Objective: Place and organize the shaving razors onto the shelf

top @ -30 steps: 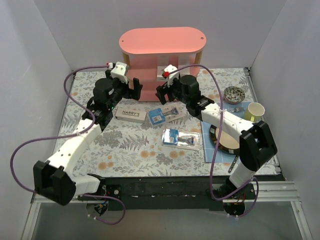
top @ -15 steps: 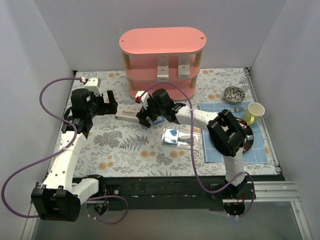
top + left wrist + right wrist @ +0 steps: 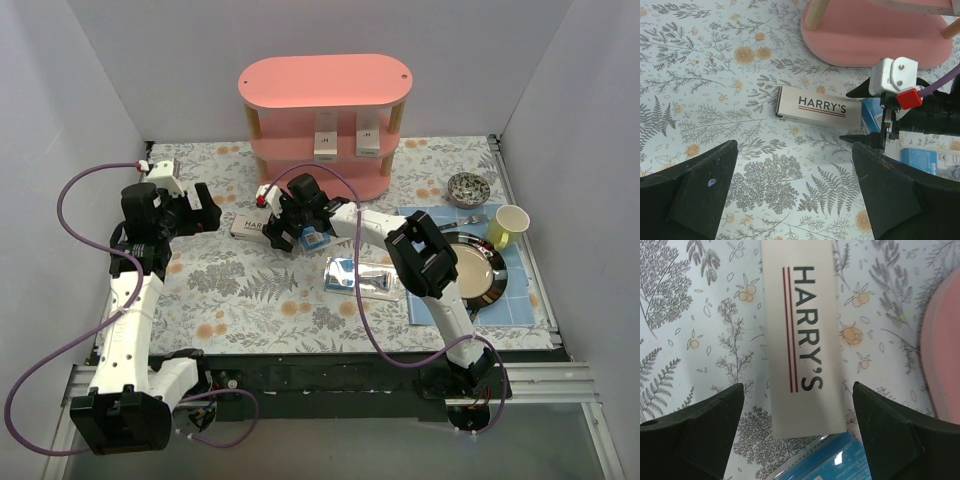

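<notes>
The pink shelf (image 3: pixel 320 85) stands at the back, with two white HARRY'S boxes (image 3: pixel 326 143) (image 3: pixel 367 140) lying flat on its middle tier. A third HARRY'S box (image 3: pixel 245 226) lies flat on the table in front of the shelf; it also shows in the left wrist view (image 3: pixel 820 106) and the right wrist view (image 3: pixel 802 340). My right gripper (image 3: pixel 280 232) (image 3: pixel 797 387) is open and hovers over this box's end, one finger on each side. One blister pack's blue card (image 3: pixel 825 460) (image 3: pixel 315 238) lies against that end. The second blister pack (image 3: pixel 362 278) lies nearer. My left gripper (image 3: pixel 212 208) (image 3: pixel 794 150) is open and empty, left of the box.
At the right, a plate (image 3: pixel 470 268) sits on a blue mat (image 3: pixel 515 310), with a yellow cup (image 3: pixel 510 225) and a metal bowl (image 3: pixel 468 187) behind it. The shelf's pink base (image 3: pixel 875 30) lies just beyond the flat box. Grey walls enclose the table.
Both grippers have pulled back from the shelf. The left arm swung left and toward the near side. The right gripper moved left and down over the lying box.
</notes>
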